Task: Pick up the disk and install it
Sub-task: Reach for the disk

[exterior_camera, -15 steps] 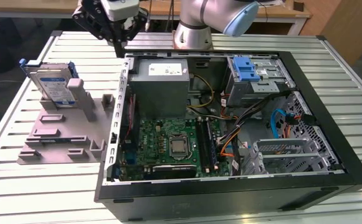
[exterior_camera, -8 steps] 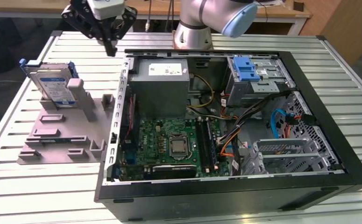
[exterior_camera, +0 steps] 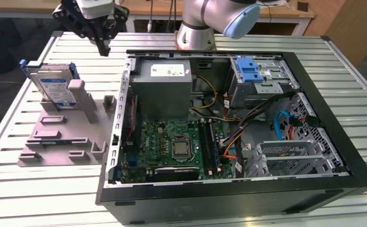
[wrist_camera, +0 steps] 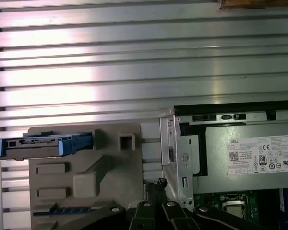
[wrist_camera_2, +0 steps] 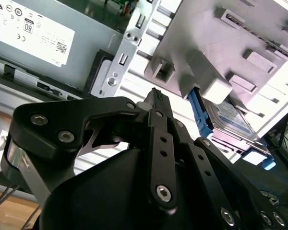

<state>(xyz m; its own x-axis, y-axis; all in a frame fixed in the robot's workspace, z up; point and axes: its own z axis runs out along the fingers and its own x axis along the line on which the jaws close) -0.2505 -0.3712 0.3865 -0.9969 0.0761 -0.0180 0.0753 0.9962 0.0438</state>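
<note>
The disk (exterior_camera: 52,90) (wrist_camera: 38,145) is parked on its edge in a slot of the grey holder (exterior_camera: 63,137) on the desk (exterior_camera: 76,198), at the exterior view's left of the open PC case (exterior_camera: 335,94). Its label face is towards the exterior camera and its top edge runs along the desk's slats. The long side is upright, not flat. The case has the power supply (exterior_camera: 164,85) and a drive cage (exterior_camera: 259,75) inside. The claw (exterior_camera: 103,49) (wrist_camera_2: 156,96) hangs above the desk near the case's corner, clenched on nothing.
</note>
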